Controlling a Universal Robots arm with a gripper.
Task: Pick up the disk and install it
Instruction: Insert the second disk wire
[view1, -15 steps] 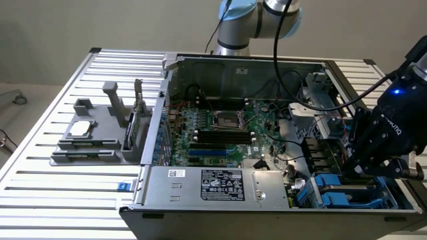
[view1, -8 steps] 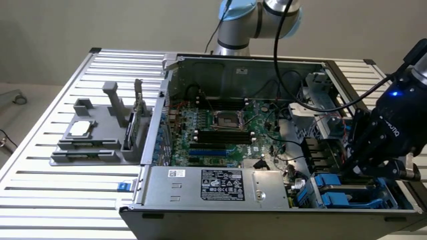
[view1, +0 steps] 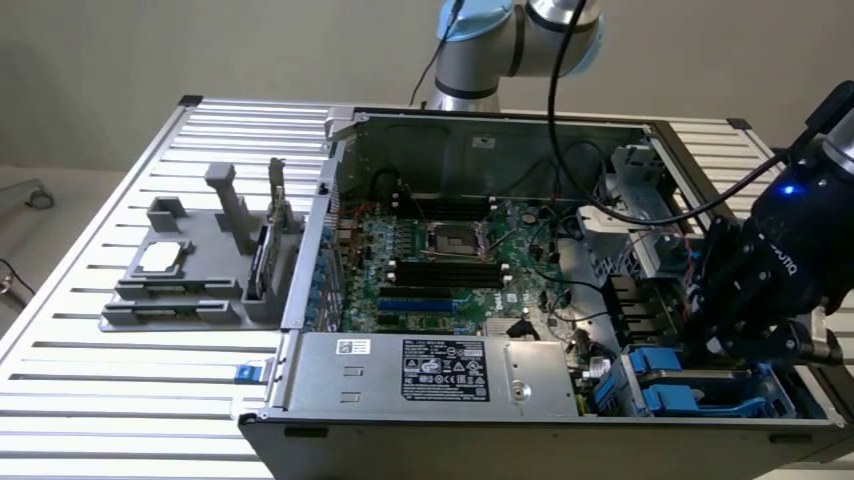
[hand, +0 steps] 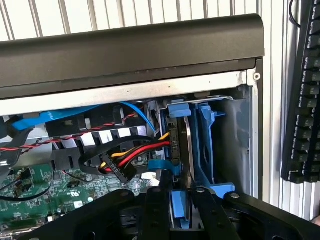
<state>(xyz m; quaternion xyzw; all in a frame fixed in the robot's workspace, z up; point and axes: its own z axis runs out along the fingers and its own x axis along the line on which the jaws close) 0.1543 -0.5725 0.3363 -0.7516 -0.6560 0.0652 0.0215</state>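
The disk (hand: 186, 145) stands on edge in the blue drive bay (hand: 207, 135) at the corner of the computer case (hand: 130, 45). The gripper (hand: 181, 202) straddles its end; whether it pinches is unclear, and so is what it needs to do next.

Disk (hand: 181, 150): seen edge-on in its blue carrier, seated upright in the bay just ahead of the gripper (hand: 180, 207).
Fingers (hand: 157, 205): held either side of the carrier's near end.
Cables (hand: 135, 155): bundled beside the disk.
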